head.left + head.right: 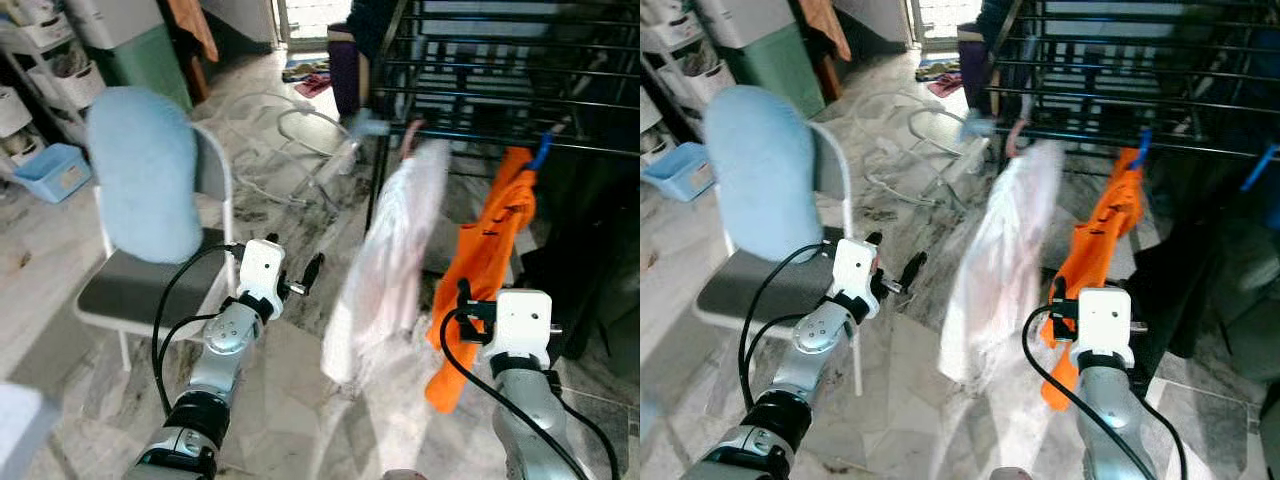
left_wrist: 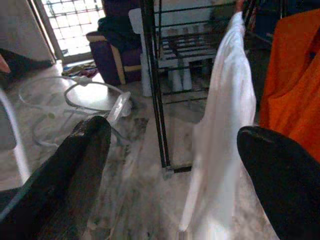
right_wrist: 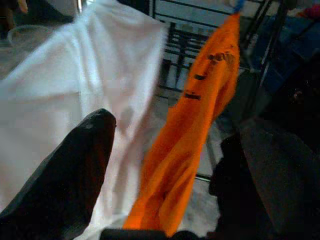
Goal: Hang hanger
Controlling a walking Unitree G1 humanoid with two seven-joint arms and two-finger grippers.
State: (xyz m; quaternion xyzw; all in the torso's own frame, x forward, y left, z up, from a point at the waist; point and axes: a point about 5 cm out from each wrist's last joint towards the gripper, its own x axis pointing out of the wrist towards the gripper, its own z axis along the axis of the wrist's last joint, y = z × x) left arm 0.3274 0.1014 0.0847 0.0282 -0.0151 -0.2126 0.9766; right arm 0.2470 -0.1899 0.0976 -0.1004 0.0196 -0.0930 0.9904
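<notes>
While raised, both end effectors (left [image 1: 300, 278], right [image 3: 170, 165]) agape.

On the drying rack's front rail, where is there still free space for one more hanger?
The front rail looks bare right of the orange shirt. A narrow gap separates that shirt from the white shirt. Left of the white shirt, the rack's upright crowds the rail.

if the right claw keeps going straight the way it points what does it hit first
Most likely the orange shirt, which hangs dead ahead between the open right claw's fingers. The white shirt hangs just beside that line, and depth is hard to judge.
</notes>
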